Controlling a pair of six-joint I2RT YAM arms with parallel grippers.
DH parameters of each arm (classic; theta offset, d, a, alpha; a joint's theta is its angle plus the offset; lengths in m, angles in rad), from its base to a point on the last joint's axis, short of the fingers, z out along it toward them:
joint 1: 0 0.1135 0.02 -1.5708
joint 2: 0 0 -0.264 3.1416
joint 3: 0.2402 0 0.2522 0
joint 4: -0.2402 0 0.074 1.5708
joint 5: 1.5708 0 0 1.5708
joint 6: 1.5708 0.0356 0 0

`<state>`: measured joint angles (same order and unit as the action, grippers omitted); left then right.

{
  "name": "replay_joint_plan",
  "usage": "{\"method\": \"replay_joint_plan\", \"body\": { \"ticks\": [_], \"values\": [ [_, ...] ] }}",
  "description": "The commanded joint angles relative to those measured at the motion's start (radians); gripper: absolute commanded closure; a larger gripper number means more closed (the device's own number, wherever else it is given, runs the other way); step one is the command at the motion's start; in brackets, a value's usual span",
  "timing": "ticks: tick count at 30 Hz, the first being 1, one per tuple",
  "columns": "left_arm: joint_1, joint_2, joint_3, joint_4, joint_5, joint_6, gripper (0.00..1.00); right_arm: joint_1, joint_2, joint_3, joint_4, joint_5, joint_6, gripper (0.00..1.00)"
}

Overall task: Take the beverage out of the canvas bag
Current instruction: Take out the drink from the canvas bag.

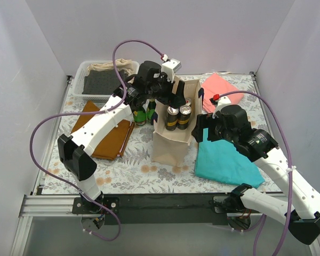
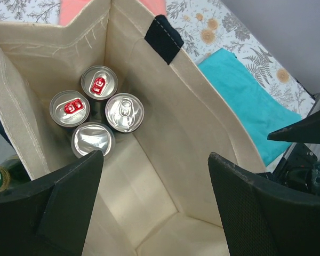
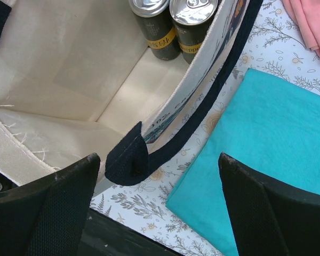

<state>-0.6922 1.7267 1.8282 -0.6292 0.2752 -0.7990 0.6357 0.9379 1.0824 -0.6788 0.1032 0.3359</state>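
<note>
in beige canvas bag, navy handles: 4 cans; left end effector & right end effector apart.

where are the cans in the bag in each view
top external: cans at centre, standing inside the canvas bag
left wrist: upper left, four tops seen from above
right wrist: top edge, two cans showing
shared landmark: the teal cloth beside the bag, in all three

Left tool, right tool, both agape
</note>
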Motion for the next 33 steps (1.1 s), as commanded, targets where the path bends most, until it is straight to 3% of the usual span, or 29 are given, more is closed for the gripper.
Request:
{"method": "replay_joint_plan", "body": {
  "ticks": [1,5,33],
  "values": [
    [-0.004,0.004,0.029,-0.044,-0.031,0.046,0.21,-0.002,-0.008,0.002,0.005,0.016,-0.021,0.04],
    [-0.003,0.056,0.083,-0.090,-0.016,0.038,0.22,-0.002,-0.016,-0.002,0.005,0.024,-0.024,0.04],
    [-0.003,0.135,0.034,-0.084,-0.086,0.018,0.25,-0.001,0.001,0.014,0.007,0.033,-0.043,0.03]
  ]
}}
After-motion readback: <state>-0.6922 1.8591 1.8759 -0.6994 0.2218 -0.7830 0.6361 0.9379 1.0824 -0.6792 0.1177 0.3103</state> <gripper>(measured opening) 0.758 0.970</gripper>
